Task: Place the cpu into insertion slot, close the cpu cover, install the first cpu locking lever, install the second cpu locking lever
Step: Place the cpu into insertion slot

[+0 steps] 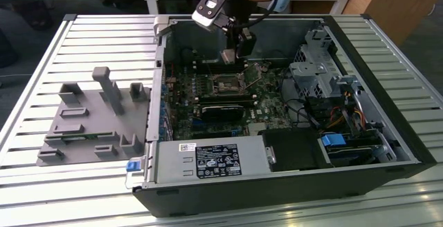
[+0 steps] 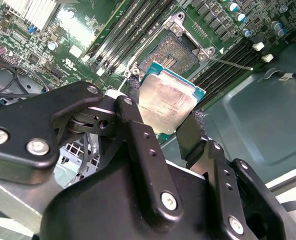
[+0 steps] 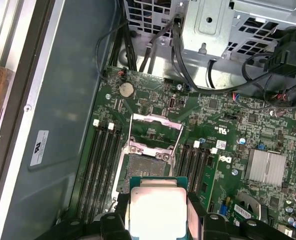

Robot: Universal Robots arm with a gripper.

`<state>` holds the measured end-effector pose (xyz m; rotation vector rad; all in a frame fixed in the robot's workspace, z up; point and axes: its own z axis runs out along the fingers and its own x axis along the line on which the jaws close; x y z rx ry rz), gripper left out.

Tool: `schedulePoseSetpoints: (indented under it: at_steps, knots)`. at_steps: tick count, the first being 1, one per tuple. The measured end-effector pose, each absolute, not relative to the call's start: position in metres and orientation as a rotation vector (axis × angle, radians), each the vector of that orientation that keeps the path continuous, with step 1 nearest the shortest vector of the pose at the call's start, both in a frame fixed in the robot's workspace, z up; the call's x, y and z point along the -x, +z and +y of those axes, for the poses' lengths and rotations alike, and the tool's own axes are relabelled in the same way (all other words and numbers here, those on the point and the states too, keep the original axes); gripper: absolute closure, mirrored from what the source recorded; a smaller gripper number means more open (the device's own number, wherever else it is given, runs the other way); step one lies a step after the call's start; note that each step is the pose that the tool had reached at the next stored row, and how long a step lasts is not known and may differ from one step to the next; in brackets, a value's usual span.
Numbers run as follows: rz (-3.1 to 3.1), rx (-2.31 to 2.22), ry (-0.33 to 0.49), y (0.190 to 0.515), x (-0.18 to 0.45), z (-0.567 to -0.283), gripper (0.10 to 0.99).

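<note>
My gripper (image 1: 233, 55) hangs inside the open computer case, above the motherboard (image 1: 207, 89), shut on the cpu (image 1: 227, 57). In both wrist views the cpu (image 2: 168, 102) (image 3: 158, 210) is a flat silver-tan square on a green carrier, with black fingers (image 2: 133, 95) on two opposite edges. It hovers above the insertion slot (image 3: 145, 169) (image 2: 170, 55) (image 1: 227, 85) and a little to one side, not touching it. The slot is uncovered. The cpu cover (image 3: 150, 148), a silvery frame, stands swung open at the slot's right side in the exterior view. A thin lever (image 2: 230, 62) sticks out beside the slot.
Memory slots (image 3: 102, 165) flank the socket on both sides. A metal drive cage (image 1: 318, 71) with cables fills the case at the exterior view's right. The power supply (image 1: 207, 159) sits at the front. A grey fixture (image 1: 90, 118) lies on the slatted table at the exterior view's left.
</note>
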<state>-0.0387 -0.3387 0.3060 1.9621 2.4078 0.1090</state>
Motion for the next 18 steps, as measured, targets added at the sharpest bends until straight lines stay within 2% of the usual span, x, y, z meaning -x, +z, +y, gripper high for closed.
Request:
schedulePoseSetpoints:
  at_steps: [18]
  knots:
    - [2.408,-1.964,0.107,0.301,0.0387,-0.3387,0.545]
